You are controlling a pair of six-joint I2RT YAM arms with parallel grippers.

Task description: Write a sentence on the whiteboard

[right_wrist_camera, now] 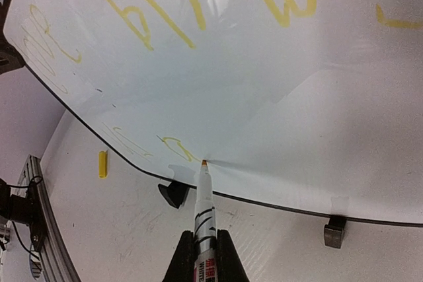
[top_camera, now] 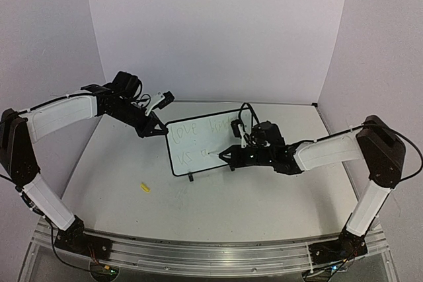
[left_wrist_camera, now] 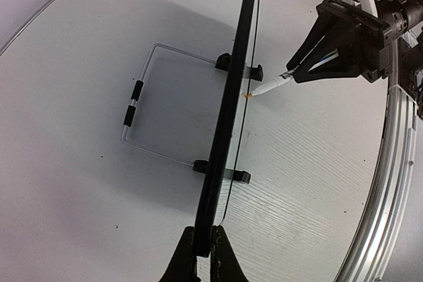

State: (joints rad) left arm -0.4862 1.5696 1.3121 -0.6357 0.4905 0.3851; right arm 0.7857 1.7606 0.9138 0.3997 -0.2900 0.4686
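Note:
The whiteboard stands upright on its two black feet in the middle of the table. My left gripper is shut on its upper left corner; the left wrist view shows the board edge-on pinched between the jaws. My right gripper is shut on a white marker, whose tip touches the board's lower part. The sentence is yellow handwriting in two lines, the lower line ending at the marker tip.
A small yellow marker cap lies on the table in front of the board, left of centre. A wire stand props the board from behind. White walls close in the back and sides. An aluminium rail runs along the near edge.

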